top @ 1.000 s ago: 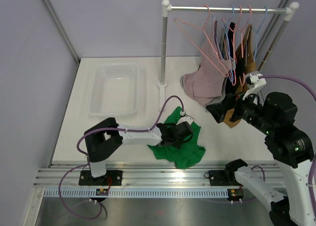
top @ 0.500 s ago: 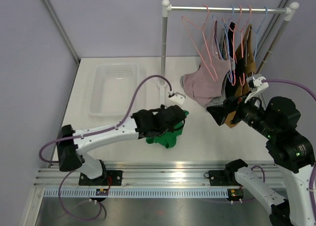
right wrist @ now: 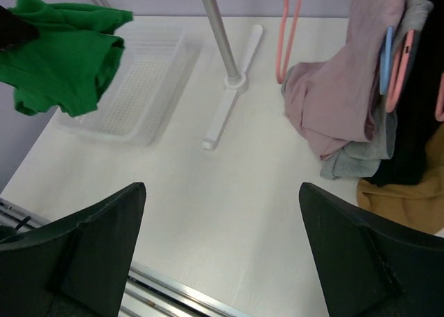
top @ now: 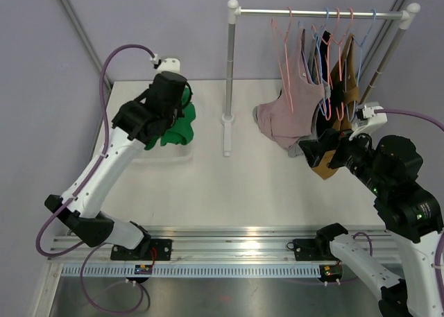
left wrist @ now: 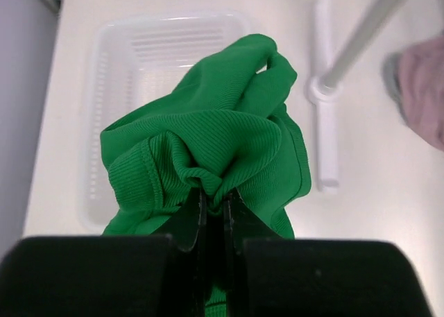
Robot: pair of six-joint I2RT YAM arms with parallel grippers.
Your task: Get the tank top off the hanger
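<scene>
One green tank top (left wrist: 229,143) clamped in left gripper (left wrist: 214,195), above one basket (left wrist: 159,46).

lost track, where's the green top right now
In the top view the green top hangs far left, pinched in the left gripper over the white basket, left of the rack pole.

Left pincer (top: 173,111) gripping green tank top (top: 178,124) above white basket (top: 166,153), pink garment (top: 291,112) hanging on rack (top: 229,74)
</scene>
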